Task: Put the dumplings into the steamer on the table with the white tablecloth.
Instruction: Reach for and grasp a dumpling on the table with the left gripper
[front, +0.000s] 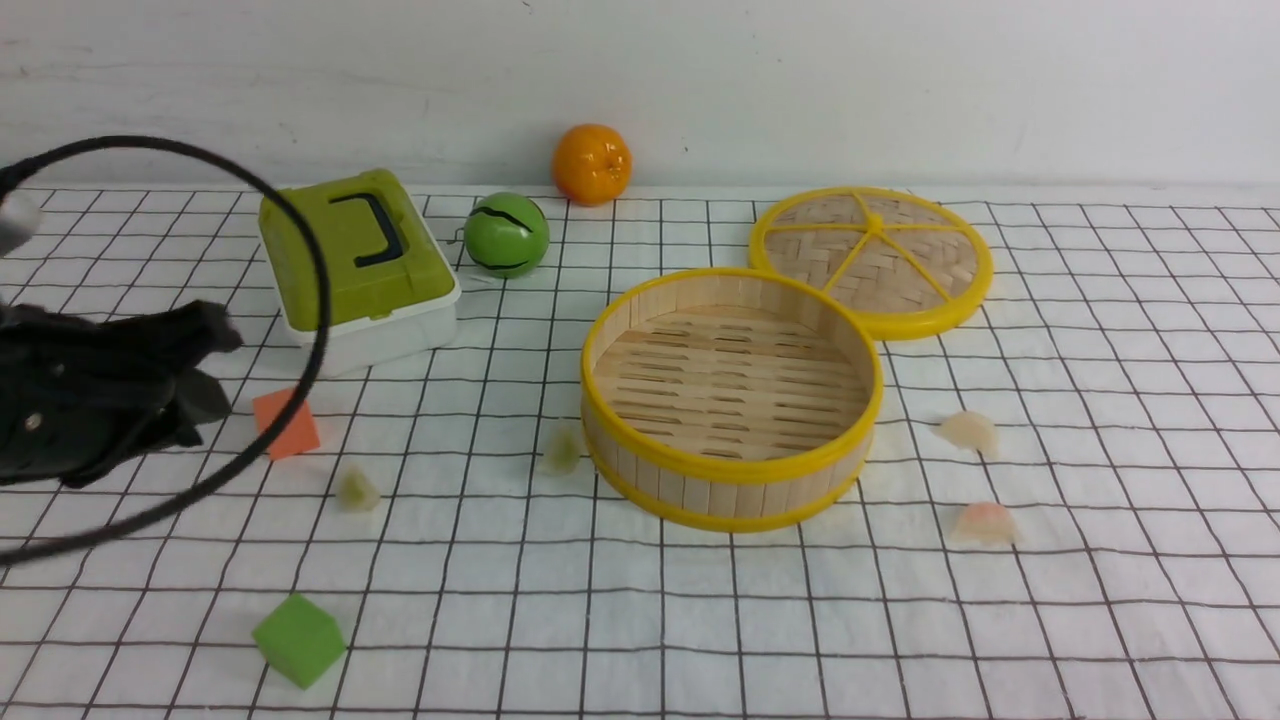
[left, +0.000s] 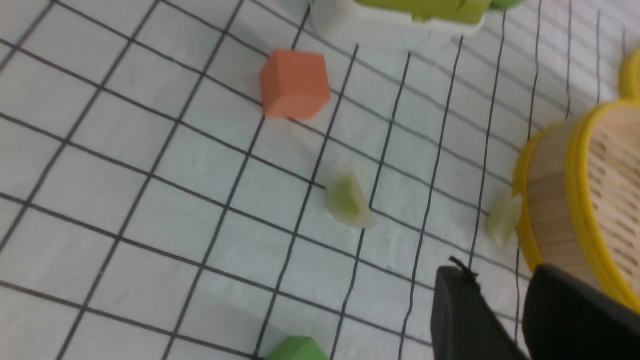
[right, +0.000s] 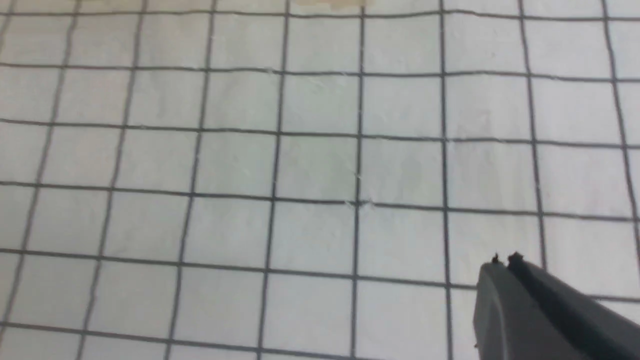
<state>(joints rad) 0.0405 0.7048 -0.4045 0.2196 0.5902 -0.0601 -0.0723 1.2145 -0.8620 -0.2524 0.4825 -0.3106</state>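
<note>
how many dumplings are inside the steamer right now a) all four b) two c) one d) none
d: the steamer shows only bare slats; the far-left green dumpling, the green dumpling beside the steamer, the farther pink dumpling and the nearer pink dumpling all lie on the tablecloth.

The steamer (front: 730, 470) has yellow rims; the tablecloth (front: 1100, 620) is white, black-gridded.

no words, numbers, brands or signs can be read anywhere. the only printed marks are the thin black grid on the white tablecloth (front: 1100, 610) and black stripes on the green ball (front: 506, 235), far left of centre.
</note>
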